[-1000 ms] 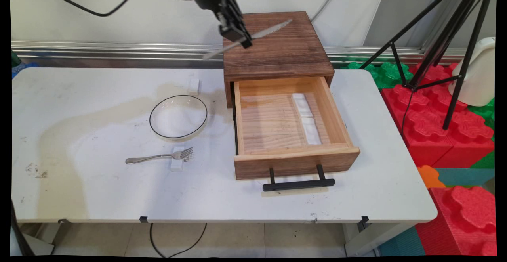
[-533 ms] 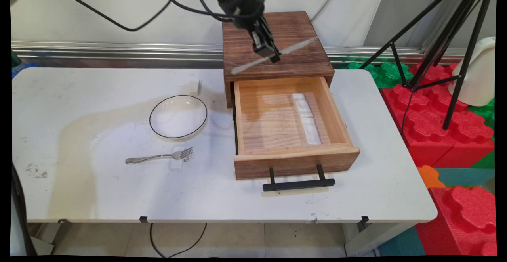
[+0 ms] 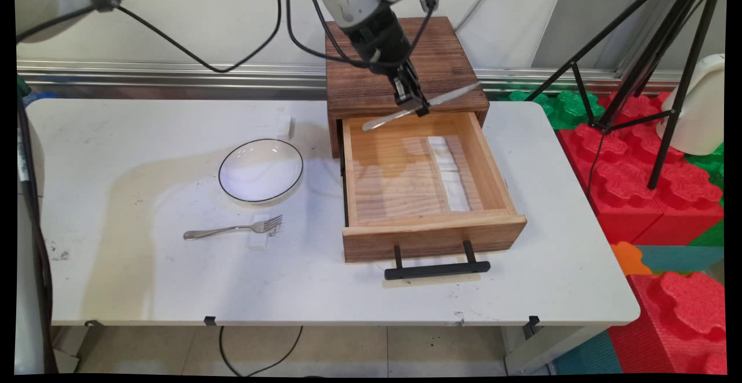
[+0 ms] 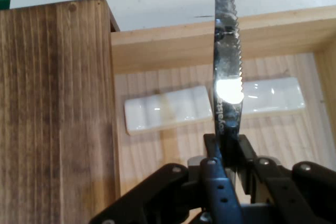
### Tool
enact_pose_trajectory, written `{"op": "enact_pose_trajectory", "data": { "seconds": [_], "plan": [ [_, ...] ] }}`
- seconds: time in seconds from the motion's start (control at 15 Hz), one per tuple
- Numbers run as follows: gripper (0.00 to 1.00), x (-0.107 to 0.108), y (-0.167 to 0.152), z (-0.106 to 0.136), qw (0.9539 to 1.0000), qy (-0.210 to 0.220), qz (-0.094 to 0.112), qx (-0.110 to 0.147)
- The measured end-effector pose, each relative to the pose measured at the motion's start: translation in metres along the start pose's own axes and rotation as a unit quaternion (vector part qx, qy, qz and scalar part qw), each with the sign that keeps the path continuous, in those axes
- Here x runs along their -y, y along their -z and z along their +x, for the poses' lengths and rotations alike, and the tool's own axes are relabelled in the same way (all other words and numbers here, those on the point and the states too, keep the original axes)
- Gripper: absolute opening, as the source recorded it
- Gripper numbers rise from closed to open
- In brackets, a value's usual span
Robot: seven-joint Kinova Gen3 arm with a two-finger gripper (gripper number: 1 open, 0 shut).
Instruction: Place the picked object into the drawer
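I see arm coming in from 11 o'clock, gripper [image 3: 413, 102] angled down, clamped on knife [image 3: 422, 106] mid-length. Knife hangs over back edge of open drawer [image 3: 432, 229], long axis 8-to-2 o'clock, serrated tip toward 2, two white rests [image 4: 164, 108] below

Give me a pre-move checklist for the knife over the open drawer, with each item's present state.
1. Grip: the gripper is shut on the knife, blade clamped between the fingers: ok.
2. Drawer open, interior exposed: ok.
3. Position: knife hangs above the drawer's back edge, in front of the wooden cabinet: ok.
4. Two white rests lie end to end on the drawer floor, below the blade: ok.
5. Knife clear of the drawer walls: cannot tell.
6. Plate and fork lie on the table, apart from the drawer: ok.
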Motion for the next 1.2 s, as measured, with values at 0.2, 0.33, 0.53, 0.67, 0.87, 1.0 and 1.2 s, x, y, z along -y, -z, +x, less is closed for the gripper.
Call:
{"op": "enact_pose_trajectory", "data": {
  "seconds": [0.2, 0.33, 0.53, 0.67, 0.87, 1.0, 1.2],
  "plan": [
    [0.0, 0.003, -0.025, -0.007, 1.0, 0.005, -0.001, -0.001],
    [0.0, 0.005, -0.04, -0.012, 1.0, 0.008, -0.001, 0.0],
    [0.0, 0.006, -0.058, -0.022, 0.9999, 0.012, -0.002, 0.005],
    [0.0, 0.007, -0.067, -0.027, 0.9999, 0.014, -0.002, 0.009],
    [0.0, 0.009, -0.082, -0.037, 0.9998, 0.016, -0.002, 0.015],
    [0.0, 0.01, -0.09, -0.041, 0.9997, 0.017, -0.001, 0.016],
    [0.0, 0.012, -0.102, -0.046, 0.9996, 0.021, 0.001, 0.018]
  ]
}}
